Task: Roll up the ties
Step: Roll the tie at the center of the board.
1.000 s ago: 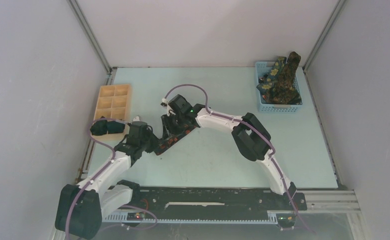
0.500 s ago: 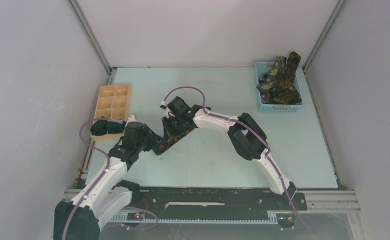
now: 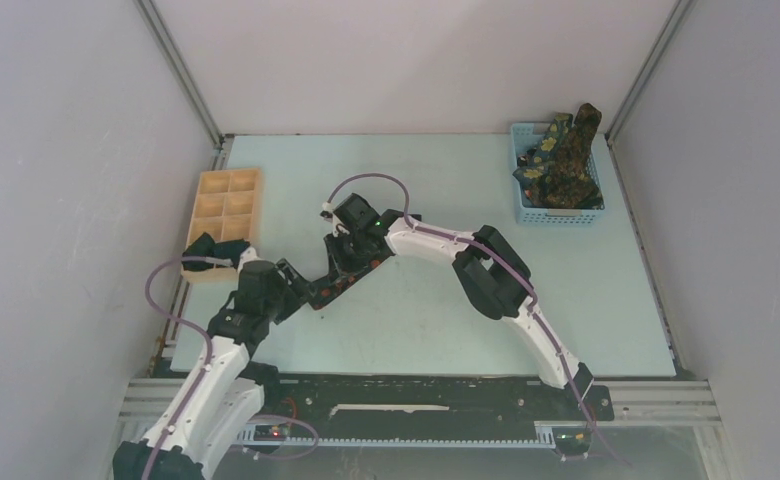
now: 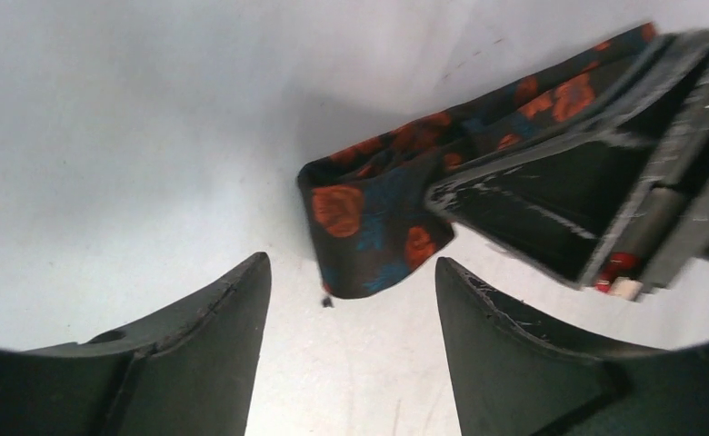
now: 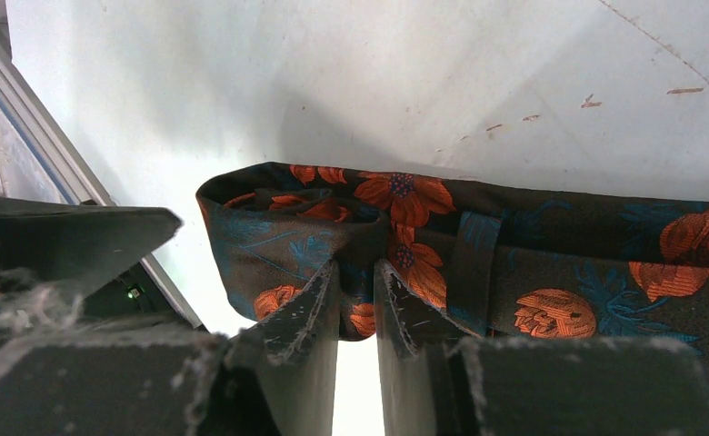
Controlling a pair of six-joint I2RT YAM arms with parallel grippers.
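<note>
A black tie [image 5: 524,272] with red-orange flowers lies flat on the table, and its folded end [image 4: 369,218] faces my left gripper. My right gripper [image 5: 356,272] is shut on a fold of fabric at that end, fingertips pinching it from above; in the top view it [image 3: 339,270] stands over the tie [image 3: 328,288]. My left gripper [image 4: 351,268] is open just short of the tie's end, touching nothing, to the tie's left in the top view [image 3: 291,282]. Green ties [image 3: 566,155] with yellow flowers sit piled in the blue basket [image 3: 524,208].
A pale wooden compartment tray [image 3: 228,200] lies at the left edge, with dark rolled fabric [image 3: 214,252] at its near end. The blue basket is at the far right corner. Grey walls enclose the table on three sides.
My left gripper has opened, let go of the tie's end and drawn back toward the near left. The right gripper has closed further on the fold and barely moved.
</note>
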